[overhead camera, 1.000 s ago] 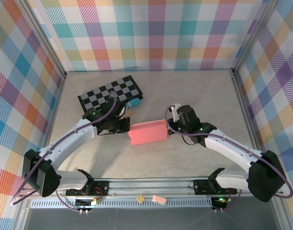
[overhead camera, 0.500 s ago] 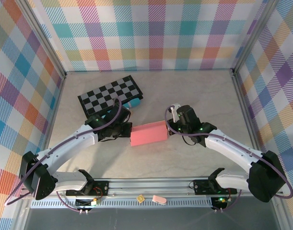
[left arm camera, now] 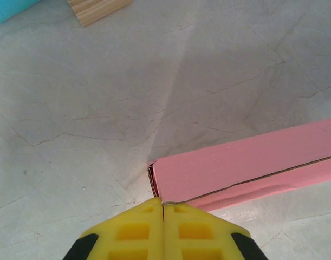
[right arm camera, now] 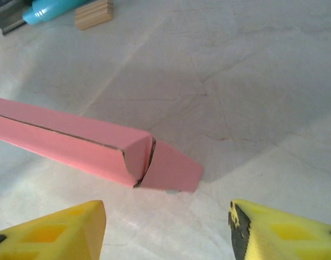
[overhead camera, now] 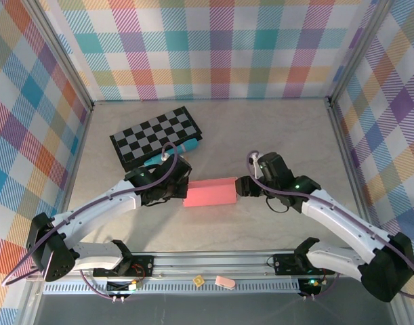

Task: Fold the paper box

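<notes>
The pink paper box [overhead camera: 209, 192] lies folded up as a long closed shape in the middle of the table. My left gripper [overhead camera: 181, 192] is at its left end. In the left wrist view its yellow fingers [left arm camera: 163, 208] are shut, tips against the near corner of the box [left arm camera: 246, 165], where a seam runs along the side. My right gripper [overhead camera: 241, 187] is at the box's right end. In the right wrist view it [right arm camera: 168, 208] stands open, just short of the box [right arm camera: 73, 141]. A pink end flap [right arm camera: 173, 169] sticks out toward it.
A black-and-grey checkered board [overhead camera: 156, 135] lies at the back left with a teal bar [overhead camera: 152, 160] beside it. A small wooden block [right arm camera: 93, 14] sits near the teal bar [right arm camera: 51, 8]. Two small pieces [overhead camera: 225, 282] rest on the front rail.
My right gripper has opened and let go of the box's right end. The left gripper, still shut, has stayed at the box's left end. The box now lies more level.
</notes>
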Robot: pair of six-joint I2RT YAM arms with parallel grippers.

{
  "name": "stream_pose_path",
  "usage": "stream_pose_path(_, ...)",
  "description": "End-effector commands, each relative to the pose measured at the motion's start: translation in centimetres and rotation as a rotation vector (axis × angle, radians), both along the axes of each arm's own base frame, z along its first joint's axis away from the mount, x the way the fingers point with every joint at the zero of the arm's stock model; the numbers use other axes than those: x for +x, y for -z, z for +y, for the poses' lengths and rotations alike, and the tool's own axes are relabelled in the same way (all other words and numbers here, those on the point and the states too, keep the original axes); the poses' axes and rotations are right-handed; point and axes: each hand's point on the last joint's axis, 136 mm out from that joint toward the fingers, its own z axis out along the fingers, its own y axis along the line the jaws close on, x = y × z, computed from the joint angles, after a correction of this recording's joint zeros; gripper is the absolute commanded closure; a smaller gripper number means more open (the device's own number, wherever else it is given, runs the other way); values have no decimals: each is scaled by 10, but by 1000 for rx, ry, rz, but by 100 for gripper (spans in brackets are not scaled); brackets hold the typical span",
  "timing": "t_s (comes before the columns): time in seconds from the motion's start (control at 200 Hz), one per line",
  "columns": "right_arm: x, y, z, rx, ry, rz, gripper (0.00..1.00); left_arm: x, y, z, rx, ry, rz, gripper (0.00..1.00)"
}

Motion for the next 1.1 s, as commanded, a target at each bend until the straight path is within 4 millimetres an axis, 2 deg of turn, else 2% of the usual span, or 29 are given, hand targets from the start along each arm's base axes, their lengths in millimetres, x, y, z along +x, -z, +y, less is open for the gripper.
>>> stream_pose_path(0.0, -13, -20, 2, 106, 72, 89, 35, -11, 13, 11, 70, -19, 41, 100)
stream_pose_path(0.175, -12, -37, 7, 284, 223, 218, 27, -12, 11, 8, 61, -20, 34, 100)
stream_pose_path(0.37, 4, -41, 13, 524, 478, 529, 21, -14, 9, 6, 60, -14, 30, 100)
stream_pose_path(0.485, 10, -36, 13, 654, 601, 713, 20, -15, 9, 5, 59, -12, 30, 100)
stream_pose_path(0.59, 3, -24, 21, 721, 660, 889, 21, -14, 8, 4, 57, -11, 27, 100)
stream_pose_path(0.76, 2, -16, 20, 749, 678, 905, 23, -14, 8, 1, 56, -7, 27, 100)
stream_pose_path(0.865, -7, 2, 20, 752, 701, 960, 25, -14, 7, -1, 56, -4, 27, 100)
stream_pose_path(1.095, 2, 12, 19, 803, 713, 923, 37, -14, 7, -4, 59, 1, 27, 100)
